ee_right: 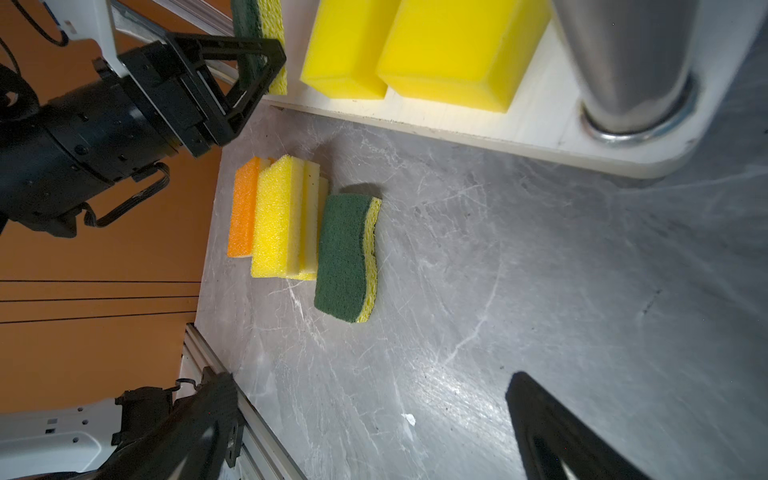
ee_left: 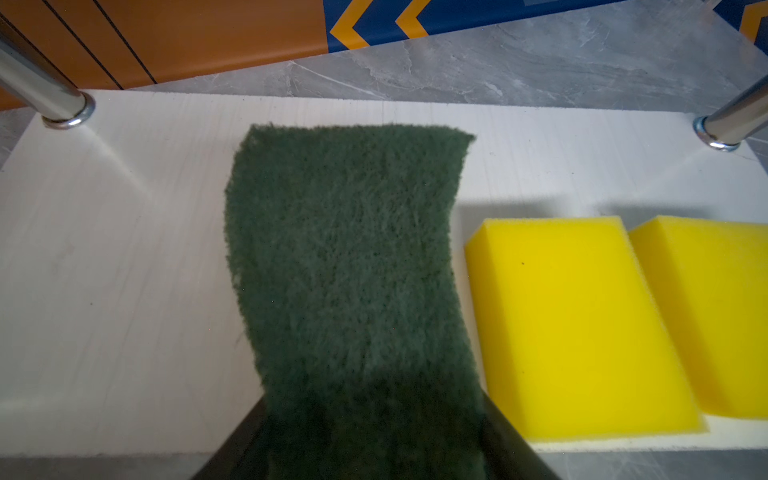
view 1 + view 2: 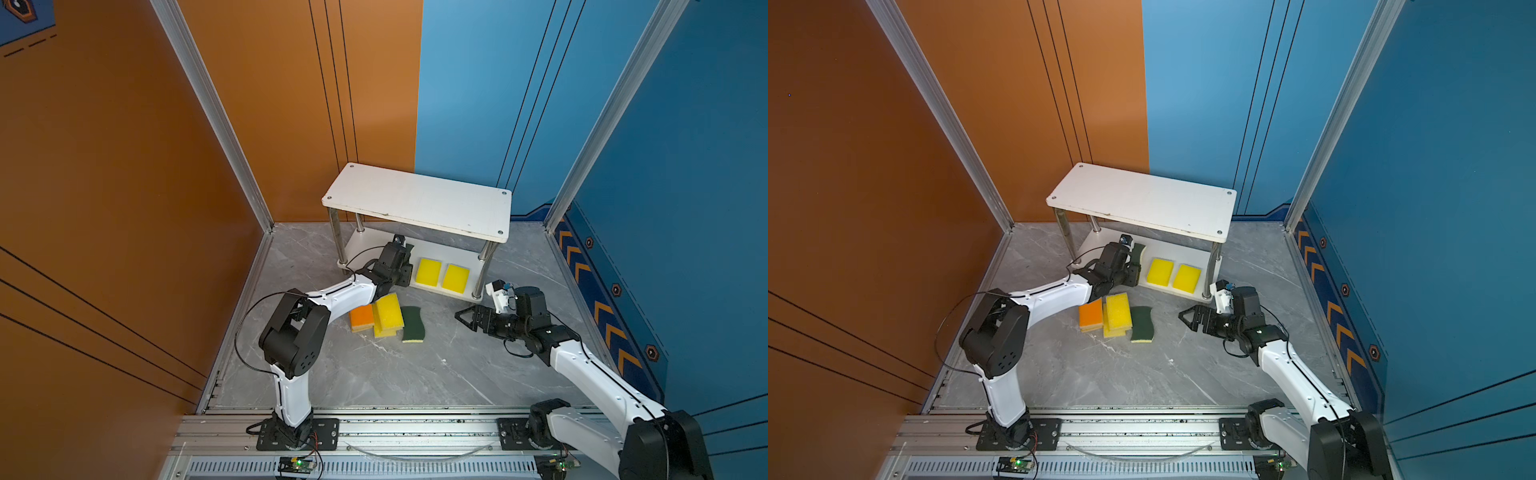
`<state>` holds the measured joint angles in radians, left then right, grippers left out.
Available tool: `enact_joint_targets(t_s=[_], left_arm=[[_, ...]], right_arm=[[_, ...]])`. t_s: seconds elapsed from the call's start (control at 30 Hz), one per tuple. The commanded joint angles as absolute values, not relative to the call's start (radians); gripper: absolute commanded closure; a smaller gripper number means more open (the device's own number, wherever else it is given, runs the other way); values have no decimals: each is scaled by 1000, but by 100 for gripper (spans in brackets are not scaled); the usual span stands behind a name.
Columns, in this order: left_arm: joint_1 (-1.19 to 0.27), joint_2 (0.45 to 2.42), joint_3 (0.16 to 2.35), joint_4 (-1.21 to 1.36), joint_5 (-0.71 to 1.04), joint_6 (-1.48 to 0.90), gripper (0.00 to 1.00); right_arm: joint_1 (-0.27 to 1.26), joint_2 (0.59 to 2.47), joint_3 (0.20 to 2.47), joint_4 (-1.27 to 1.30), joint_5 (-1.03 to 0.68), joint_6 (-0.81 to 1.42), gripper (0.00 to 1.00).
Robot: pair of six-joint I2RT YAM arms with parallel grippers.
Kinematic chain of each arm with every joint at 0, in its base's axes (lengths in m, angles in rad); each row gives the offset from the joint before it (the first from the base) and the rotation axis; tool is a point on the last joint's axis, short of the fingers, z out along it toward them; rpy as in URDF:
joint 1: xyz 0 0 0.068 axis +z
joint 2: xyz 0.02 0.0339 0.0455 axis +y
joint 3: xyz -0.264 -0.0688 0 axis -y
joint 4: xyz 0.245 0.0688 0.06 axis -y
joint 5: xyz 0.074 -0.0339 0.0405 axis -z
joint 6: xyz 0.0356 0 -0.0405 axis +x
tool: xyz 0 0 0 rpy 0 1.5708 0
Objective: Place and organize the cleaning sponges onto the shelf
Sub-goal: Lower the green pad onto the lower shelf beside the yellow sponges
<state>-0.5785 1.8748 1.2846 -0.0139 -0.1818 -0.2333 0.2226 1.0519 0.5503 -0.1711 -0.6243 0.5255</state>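
Observation:
The shelf [image 3: 415,199] [image 3: 1142,199] stands at the back, its top board bare. Two yellow sponges [image 3: 429,271] [image 3: 455,277] lie side by side on its lower board [image 2: 124,249]. My left gripper [image 3: 405,253] [image 2: 374,411] is part open around a dark-green scouring pad [image 2: 353,257] [image 3: 1138,251], held flat over the lower board just beside those yellow sponges [image 2: 573,324]. On the floor in front lie an orange sponge [image 3: 361,316] [image 1: 243,208], a stack of yellow sponges [image 3: 388,313] [image 1: 276,220] and a second green pad [image 3: 413,324] [image 1: 340,253]. My right gripper [image 3: 463,316] [image 1: 370,382] is open and holds nothing, right of that pad.
Chrome legs [image 2: 41,91] [image 1: 623,62] stand at the lower board's corners. Orange and blue walls close in the marble floor [image 3: 415,374] on three sides. An aluminium rail [image 3: 415,428] with both arm bases runs along the front.

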Motion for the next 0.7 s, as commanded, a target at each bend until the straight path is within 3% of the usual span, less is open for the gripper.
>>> enact_joint_targets(t_s=[0.0, 0.67], left_arm=[[-568, 1893, 1310, -4, -155, -215, 38], [-546, 1936, 1342, -5, -148, -218, 39]], right_arm=[[218, 1067, 542, -159, -611, 534, 0], [219, 1094, 538, -130, -618, 539, 0]])
